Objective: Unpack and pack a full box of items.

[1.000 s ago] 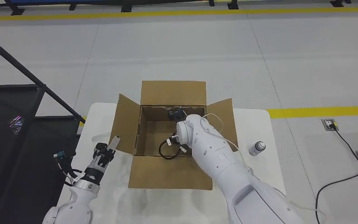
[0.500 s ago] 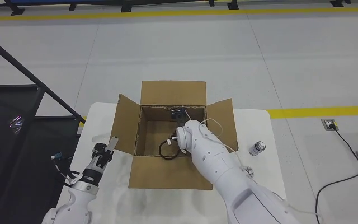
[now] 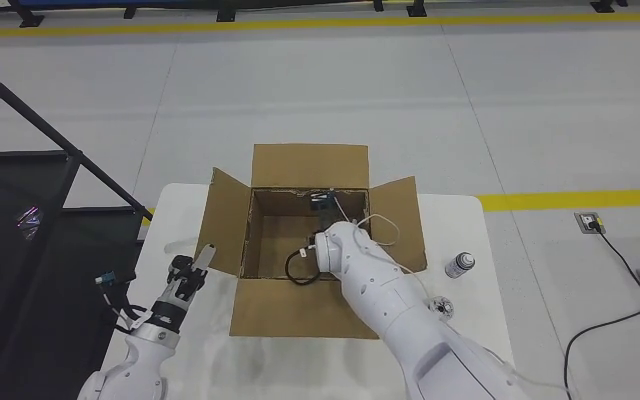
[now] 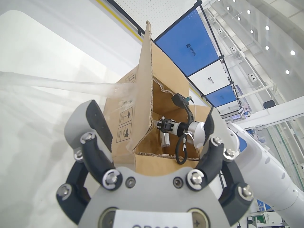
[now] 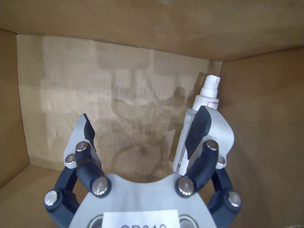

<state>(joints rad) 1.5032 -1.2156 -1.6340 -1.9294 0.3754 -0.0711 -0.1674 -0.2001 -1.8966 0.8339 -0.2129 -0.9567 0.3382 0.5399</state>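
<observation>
Your right gripper (image 5: 144, 122) was down inside the cardboard box (image 5: 152, 12), its fingers spread wide with nothing between them. A white label (image 5: 141, 219) sat on its base, the print cut off at the edge. Partly hidden behind one finger was a white spray bottle (image 5: 206, 96), so close that you could not tell whether the two touched. Its own label was too small to read. The bottle ran along a side wall with its nozzle toward the far corner. Beyond the fingertips was the box's cardboard floor, blotched and scuffed.

Your left gripper (image 4: 152, 115) hung outside the box above the white table (image 3: 180, 215), fingers also apart and holding nothing. Ahead of it stood the box's side wall with black handling symbols (image 4: 124, 122) printed on it, and next to that a raised side flap (image 4: 144, 77). Past the box, on the side away from that hand, a small can (image 3: 459, 265) stood on the table.
</observation>
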